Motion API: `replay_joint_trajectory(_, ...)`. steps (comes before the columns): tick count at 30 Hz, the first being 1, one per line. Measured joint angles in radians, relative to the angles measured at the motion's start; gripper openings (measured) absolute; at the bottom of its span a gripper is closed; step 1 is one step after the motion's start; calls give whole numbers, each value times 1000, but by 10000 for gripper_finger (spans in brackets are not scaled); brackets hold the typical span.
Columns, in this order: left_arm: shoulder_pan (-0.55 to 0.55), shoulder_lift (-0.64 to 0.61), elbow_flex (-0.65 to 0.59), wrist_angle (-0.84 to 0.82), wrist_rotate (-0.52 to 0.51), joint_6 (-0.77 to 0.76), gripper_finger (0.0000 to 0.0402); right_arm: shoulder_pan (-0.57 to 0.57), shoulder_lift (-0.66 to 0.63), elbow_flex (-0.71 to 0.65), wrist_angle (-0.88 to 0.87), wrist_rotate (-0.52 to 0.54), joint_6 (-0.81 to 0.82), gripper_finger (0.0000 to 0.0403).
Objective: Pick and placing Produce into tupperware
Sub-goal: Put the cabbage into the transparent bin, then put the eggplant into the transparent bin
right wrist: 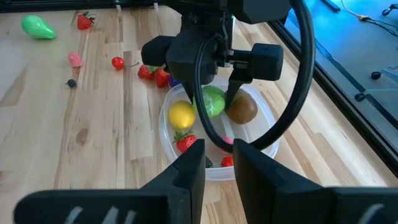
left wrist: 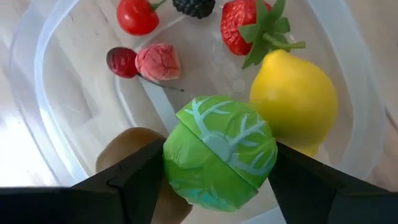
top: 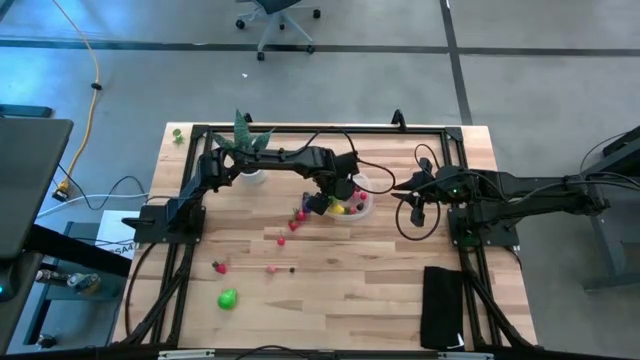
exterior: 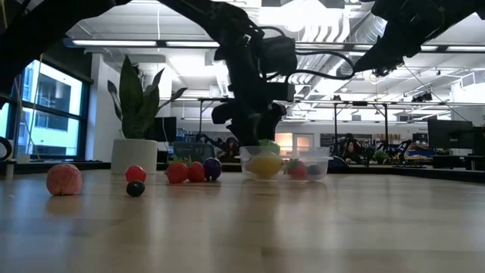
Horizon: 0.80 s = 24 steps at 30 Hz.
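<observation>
The left tool (left wrist: 217,186) pinches a green cabbage-like ball (left wrist: 219,152) just above the tupperware (right wrist: 267,118), beside the lemon (left wrist: 295,99). The right tool (right wrist: 219,163), fingers slightly spread and empty, waits near the container over the tabletop (top: 350,290).

Potted spiky plant (top: 246,140) at table's (top: 380,290) far edge, black cloth (top: 441,305) near corner.

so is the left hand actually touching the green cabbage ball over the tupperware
Touching. In the left wrist view both dark fingers press against opposite sides of the green cabbage ball, holding it above the tupperware.
</observation>
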Motion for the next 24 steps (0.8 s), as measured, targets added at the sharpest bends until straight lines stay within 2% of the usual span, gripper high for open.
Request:
replay_joint_trajectory(6,-4,0,0,-6,-44,-19,306,0,0,0,0,0,0,73)
replay_joint_trajectory(10,-3,-2,5,-35,-42,-20,318,0,0,0,0,0,0,73)
replay_joint_trajectory(16,-3,-2,100,-169,12,-90,313,0,0,0,0,0,0,73)
replay_joint_trajectory(24,-3,-2,343,-453,112,-187,281,0,0,0,0,0,0,73)
